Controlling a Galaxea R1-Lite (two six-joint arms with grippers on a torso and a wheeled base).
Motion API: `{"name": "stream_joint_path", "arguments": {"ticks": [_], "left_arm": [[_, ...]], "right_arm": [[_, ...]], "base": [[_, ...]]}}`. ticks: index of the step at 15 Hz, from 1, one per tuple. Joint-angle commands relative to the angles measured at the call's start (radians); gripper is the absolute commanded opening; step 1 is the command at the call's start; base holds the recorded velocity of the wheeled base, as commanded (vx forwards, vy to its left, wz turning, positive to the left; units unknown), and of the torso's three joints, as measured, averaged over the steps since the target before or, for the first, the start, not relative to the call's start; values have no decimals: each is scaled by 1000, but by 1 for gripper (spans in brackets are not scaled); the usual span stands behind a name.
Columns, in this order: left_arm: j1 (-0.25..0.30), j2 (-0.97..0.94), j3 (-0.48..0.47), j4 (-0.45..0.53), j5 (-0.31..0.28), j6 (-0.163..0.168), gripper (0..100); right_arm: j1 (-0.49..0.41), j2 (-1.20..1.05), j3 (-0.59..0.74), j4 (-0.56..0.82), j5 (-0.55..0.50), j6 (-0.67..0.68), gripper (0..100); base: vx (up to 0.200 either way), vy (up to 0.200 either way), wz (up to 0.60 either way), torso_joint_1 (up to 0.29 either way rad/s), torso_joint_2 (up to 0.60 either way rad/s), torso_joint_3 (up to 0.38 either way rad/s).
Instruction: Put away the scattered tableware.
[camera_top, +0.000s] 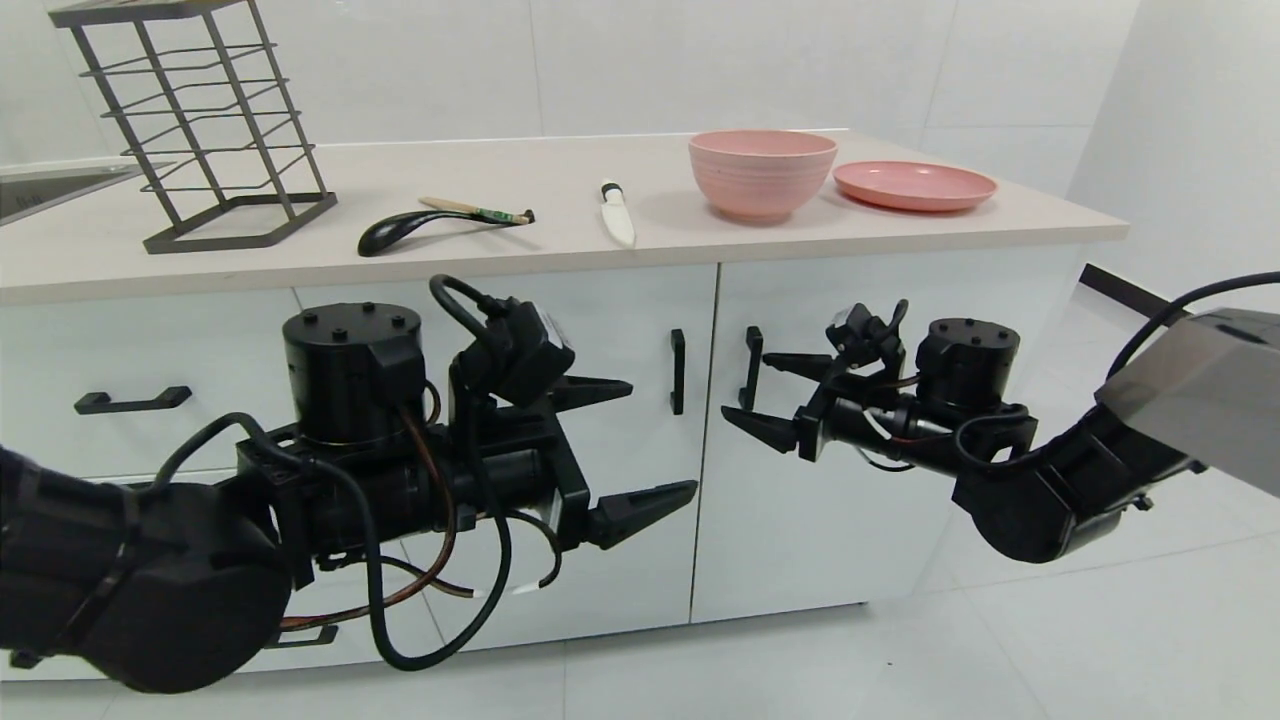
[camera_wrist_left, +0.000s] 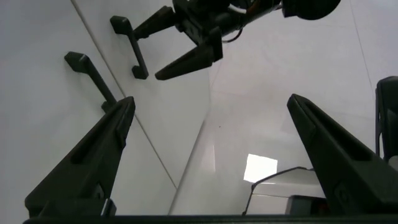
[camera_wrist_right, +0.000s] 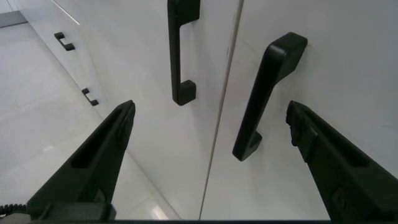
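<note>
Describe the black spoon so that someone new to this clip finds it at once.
On the pale countertop, look just right of the wire rack, near the front edge. The black spoon lies there beside wooden chopsticks; it alone is dark and curved, unlike the white knife farther right.

Eyes on the rack (camera_top: 200, 130) first: thin dark metal bars, matt all over. The counter (camera_top: 300, 250) is pale, smooth and matt, stone-like. There's the spoon (camera_top: 400, 228), black and glossy, catching the light, and the chopsticks (camera_top: 475, 210) look like wood with a green pattern towards one end. The knife (camera_top: 618, 215) is white and smooth with a slight sheen. The bowl (camera_top: 762, 172) and plate (camera_top: 915, 185) are both matt pink and plastic-looking, the bowl's wall faintly ridged. Lower down, the cabinet doors (camera_top: 800, 450) are glossy white with matt black handles (camera_top: 677, 371), and the floor tiles (camera_top: 1050, 640) shine. The left gripper (camera_top: 664, 436) and right gripper (camera_top: 747, 384) have matt black plastic fingers, with rubbery black cables (camera_top: 375, 600) looped around
</note>
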Motion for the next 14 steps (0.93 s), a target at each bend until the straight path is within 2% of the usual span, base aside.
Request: {"name": "stream_joint_path", "arguments": {"ticks": [1, 5, 10, 12, 14], "left_arm": [[-7, 30, -33, 2, 2, -2, 100], [-37, 82, -113, 0, 11, -35, 100], [-43, 125, -157, 0, 11, -37, 100], [-41, 143, -180, 0, 11, -39, 100], [-37, 169, -219, 0, 11, -37, 100]], "right_arm": [[4, 32, -23, 0, 2, -2, 100], [19, 75, -62, -46, 59, -1, 100], [18, 101, -71, -54, 146, -1, 100], [21, 89, -57, -57, 221, -1, 100], [27, -2, 3, -54, 261, 1, 100]], "base": [[0, 0, 0, 0, 0, 0], [0, 0, 0, 0, 0, 0], [0, 0, 0, 0, 0, 0], [0, 0, 0, 0, 0, 0], [0, 0, 0, 0, 0, 0]]}}
